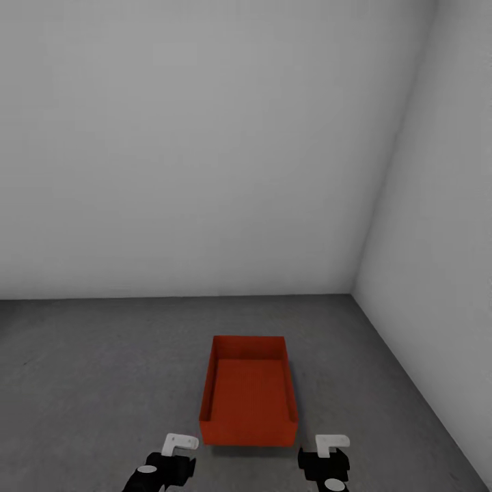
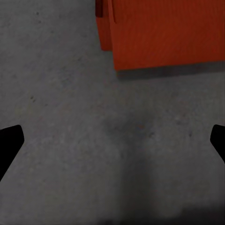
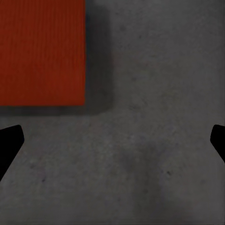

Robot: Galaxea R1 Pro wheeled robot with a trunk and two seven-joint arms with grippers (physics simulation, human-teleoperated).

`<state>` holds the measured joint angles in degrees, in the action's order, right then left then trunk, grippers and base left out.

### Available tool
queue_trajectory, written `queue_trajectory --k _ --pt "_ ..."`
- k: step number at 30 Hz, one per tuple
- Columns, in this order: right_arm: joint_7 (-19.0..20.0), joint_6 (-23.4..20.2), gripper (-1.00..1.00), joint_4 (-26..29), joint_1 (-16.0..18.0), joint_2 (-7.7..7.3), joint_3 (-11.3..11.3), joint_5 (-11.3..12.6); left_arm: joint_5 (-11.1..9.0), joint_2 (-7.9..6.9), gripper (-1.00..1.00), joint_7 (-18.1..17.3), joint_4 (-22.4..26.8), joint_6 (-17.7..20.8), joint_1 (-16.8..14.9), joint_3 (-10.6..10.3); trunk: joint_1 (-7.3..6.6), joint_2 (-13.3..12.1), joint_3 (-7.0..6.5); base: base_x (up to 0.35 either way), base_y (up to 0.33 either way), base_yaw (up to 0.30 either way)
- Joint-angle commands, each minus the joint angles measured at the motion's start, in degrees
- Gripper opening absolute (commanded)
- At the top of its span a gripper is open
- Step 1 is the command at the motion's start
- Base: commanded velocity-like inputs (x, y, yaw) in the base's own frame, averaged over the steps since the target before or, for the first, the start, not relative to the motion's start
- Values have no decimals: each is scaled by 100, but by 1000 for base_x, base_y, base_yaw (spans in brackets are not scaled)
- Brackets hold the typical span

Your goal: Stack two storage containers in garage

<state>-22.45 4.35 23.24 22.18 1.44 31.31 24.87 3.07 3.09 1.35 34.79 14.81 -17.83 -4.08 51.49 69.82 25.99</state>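
— Where's your bin?
— One orange-red bin [image 1: 249,391] sits on the grey concrete floor [image 1: 96,369], near the white corner walls [image 1: 205,137].
— And your grippers?
— Your left gripper [image 2: 112,140] and right gripper [image 3: 112,140] hang just short of it, fingers spread wide, holding nothing.

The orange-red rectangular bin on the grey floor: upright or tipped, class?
Upright: the orange-red rectangular bin sits flat, open top up, inside bare.

container [image 1: 249,393] on floor [image 1: 102,369], near corner
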Motion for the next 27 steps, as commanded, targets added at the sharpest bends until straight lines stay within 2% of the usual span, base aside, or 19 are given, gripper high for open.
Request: queue_trajectory --k 1,5,8,11,13,17,19,23,27 --pt "-31 36 100 -3 6 -3 48 61 33 -1 100 14 11 32 0 -13 -1 3 5 -27 0 0" --pt "-31 39 100 -20 5 -3 46 60 21 -1 100 16 6 24 -1 -14 -1 3 5 -9 0 0" --pt "-31 57 100 -367 5 10 49 76 12 -1 100 29 -111 15 -1 -10 -1 3 5 -1 0 0" --pt "15 54 100 -976 2 67 45 99 10 -11 100 35 -383 7 -1 7 -1 3 5 0 0 0" --pt "57 75 100 -1533 2 160 43 103 10 -16 100 33 -635 -4 -1 15 -1 3 5 0 0 0" --pt "317 174 100 -2207 1 337 39 105 9 -29 100 35 -1013 -28 -1 20 -1 3 5 0 0 0" --pt "453 218 100 -2349 -1 368 36 105 9 -43 100 38 -1164 -104 -1 21 -1 3 5 0 0 0" --pt "626 274 100 -2474 -73 389 34 107 -9 -85 100 40 -1776 -547 1 21 -1 3 5 0 0 0" --pt "658 291 100 -2496 -246 376 33 103 -158 -168 100 40 -2466 -1008 -1 21 -1 3 5 0 0 0"
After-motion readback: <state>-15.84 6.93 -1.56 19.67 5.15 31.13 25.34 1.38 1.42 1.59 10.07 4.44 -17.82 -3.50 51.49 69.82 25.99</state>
